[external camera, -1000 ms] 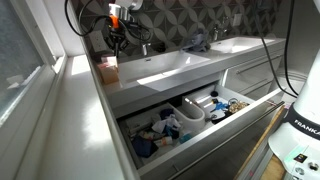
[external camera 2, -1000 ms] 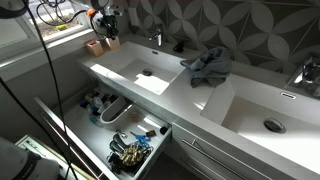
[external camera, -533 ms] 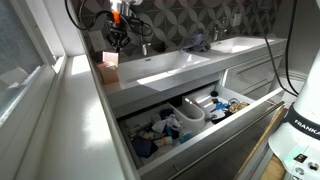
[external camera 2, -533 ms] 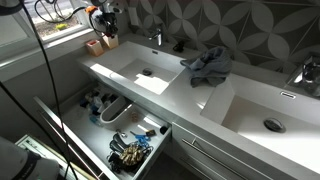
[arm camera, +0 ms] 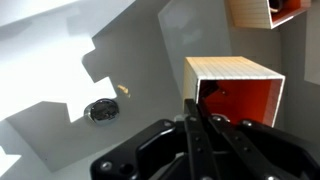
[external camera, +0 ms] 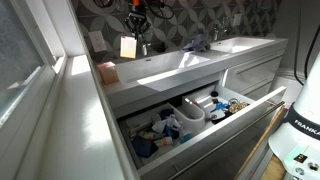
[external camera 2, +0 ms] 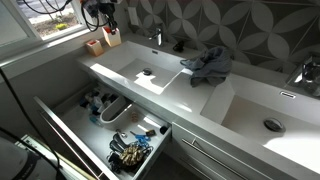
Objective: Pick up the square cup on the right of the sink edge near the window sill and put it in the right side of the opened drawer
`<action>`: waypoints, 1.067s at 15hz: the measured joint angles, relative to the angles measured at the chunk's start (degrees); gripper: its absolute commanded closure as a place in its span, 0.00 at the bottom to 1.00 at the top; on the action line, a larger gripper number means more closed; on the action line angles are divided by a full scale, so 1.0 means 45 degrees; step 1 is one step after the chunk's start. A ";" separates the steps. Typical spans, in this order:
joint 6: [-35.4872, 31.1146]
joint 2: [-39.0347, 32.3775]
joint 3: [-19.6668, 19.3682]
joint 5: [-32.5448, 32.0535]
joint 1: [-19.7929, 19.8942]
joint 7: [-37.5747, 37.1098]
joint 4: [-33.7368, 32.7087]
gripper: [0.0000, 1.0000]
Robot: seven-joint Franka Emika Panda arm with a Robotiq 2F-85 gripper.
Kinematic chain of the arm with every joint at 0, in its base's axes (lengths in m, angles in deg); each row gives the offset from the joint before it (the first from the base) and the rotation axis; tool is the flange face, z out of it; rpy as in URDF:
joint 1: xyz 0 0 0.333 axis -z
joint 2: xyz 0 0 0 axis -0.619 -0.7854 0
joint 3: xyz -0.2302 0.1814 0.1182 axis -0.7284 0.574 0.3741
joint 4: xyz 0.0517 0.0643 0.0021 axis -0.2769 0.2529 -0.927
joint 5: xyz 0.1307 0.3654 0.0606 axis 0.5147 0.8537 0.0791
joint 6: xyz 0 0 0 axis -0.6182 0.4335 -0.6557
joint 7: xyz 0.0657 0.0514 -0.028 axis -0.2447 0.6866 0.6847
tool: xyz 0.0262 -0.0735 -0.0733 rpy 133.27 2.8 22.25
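My gripper is shut on one wall of a square cup, tan outside and orange-red inside, and holds it in the air above the left basin. In the wrist view the fingers pinch the cup's near wall. It also shows in an exterior view under the gripper as a small box. A second square cup stands on the sink edge by the window sill. The opened drawer is below the basin.
The drawer holds a white U-shaped divider and several toiletries on both sides. The basin drain lies below the gripper. A faucet and a grey cloth are on the counter. A window runs along the wall.
My gripper has risen and moved away from the sink edge over the basin, lifting one square cup with it. The other square cup stays on the edge.
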 measured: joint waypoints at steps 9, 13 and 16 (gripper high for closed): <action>-0.2198 0.4108 -0.0494 0.0701 0.0545 -0.3174 0.6223 0.97; -0.2924 0.5669 -0.0496 0.0579 0.0882 -0.4216 0.8303 0.97; -0.2952 0.5874 -0.0489 0.0579 0.0883 -0.4327 0.8472 0.97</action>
